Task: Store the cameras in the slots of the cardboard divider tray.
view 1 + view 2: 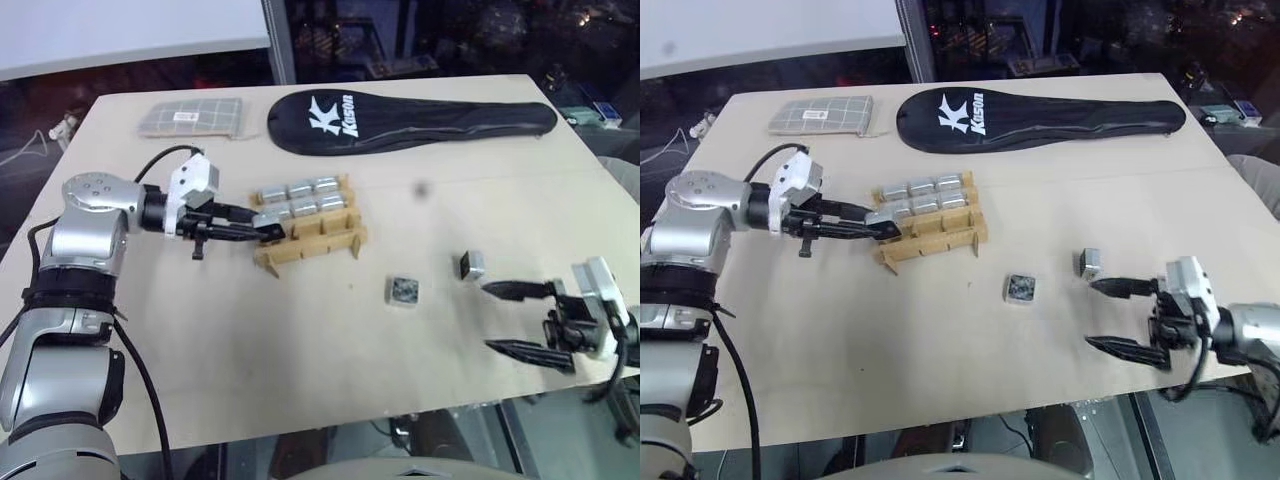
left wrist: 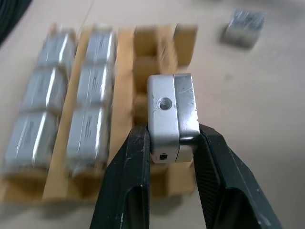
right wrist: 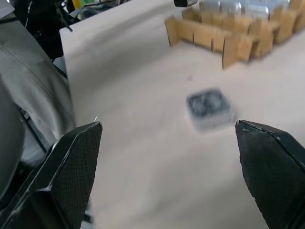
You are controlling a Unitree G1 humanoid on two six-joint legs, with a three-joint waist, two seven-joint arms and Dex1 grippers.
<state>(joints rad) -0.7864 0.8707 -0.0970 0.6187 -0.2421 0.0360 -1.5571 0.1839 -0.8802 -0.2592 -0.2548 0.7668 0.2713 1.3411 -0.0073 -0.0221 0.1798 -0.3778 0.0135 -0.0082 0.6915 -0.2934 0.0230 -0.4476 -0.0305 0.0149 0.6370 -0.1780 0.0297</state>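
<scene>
on the desk (image 1: 300, 380), a little to the left of middle, sits the cardboard divider tray (image 1: 310, 240), a tan grid with rows of three slots. its two rows toward twelve o'clock are full: six silver cameras (image 1: 300, 188) stand in them, one to a slot. the row toward six o'clock looks open, and the left wrist view shows bare cardboard cells there.

at the tray's nine o'clock end the left claw (image 1: 262, 224) is clamped tight on one more camera (image 2: 172, 112), a silver block with a small round hole in its face, held just over that end of the open row.

two cameras lie loose on the desk toward four o'clock of the tray: a dark-speckled one (image 1: 402, 291) nearer, and a dark-faced one (image 1: 471, 265) farther out at three o'clock. the right claw (image 1: 513, 319) hangs near the desk's edge at about four o'clock, its fingers spread wide and holding nothing.

a grey checked pouch (image 1: 190, 117) and a long black racket cover (image 1: 410, 118) lie along the twelve o'clock edge.
</scene>
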